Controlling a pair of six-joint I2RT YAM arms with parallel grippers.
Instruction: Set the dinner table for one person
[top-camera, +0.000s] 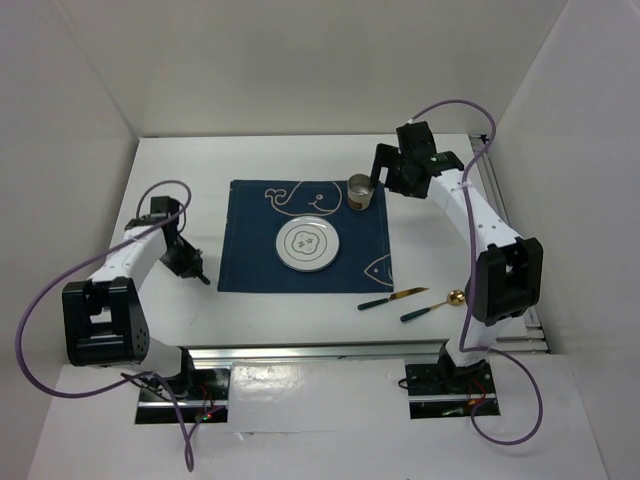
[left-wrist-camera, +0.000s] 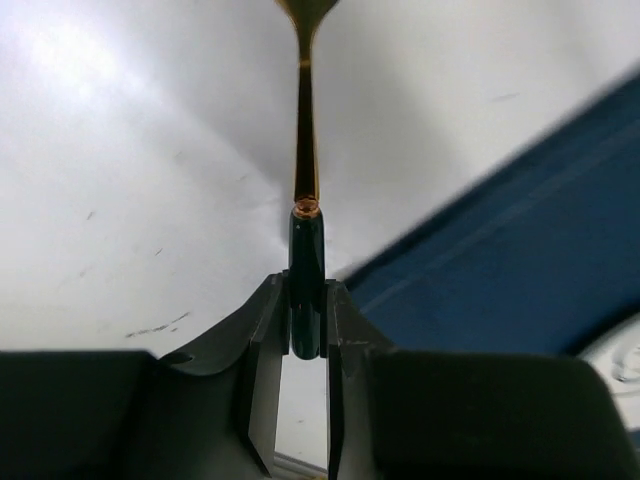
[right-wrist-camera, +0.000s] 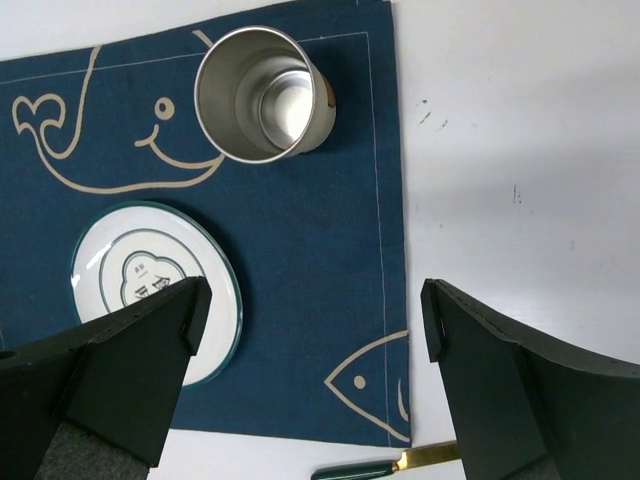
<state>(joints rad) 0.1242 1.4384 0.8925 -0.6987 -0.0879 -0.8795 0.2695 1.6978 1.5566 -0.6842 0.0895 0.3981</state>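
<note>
"Steel cups first: how many do you count?"

"One steel cup (right-wrist-camera: 262, 95). It stands upright on the single navy placemat (right-wrist-camera: 330, 230), ahead of my right gripper (right-wrist-camera: 312, 310) and a little toward its left finger. I look down at a slant to its shiny bottom."

"Plates?"

"One white plate (right-wrist-camera: 140, 270) with a green rim, flat on the same placemat and partly hidden under that gripper's left finger. It carries only a printed motif in its middle."

"Cutlery?"

"Three pieces. A knife (top-camera: 392, 298) and a spoon (top-camera: 432, 307), both green-handled and gold, lie side by side without touching. They are on the bare white worktop (top-camera: 180, 170), behind the right gripper toward its arm's base, just off the placemat's corner. The third piece is in my left gripper (left-wrist-camera: 305, 300)."

"And the grippers themselves?"

"The right one is spread wide, grasping nothing, and hangs over the placemat's right edge. The left is clenched on the green handle of a utensil (left-wrist-camera: 305, 240), whose gold stem points straight away from it. The frame cuts off the head, so I cannot tell fork from spoon. Bare worktop lies under that gripper, with the placemat's edge just to its right."
</note>
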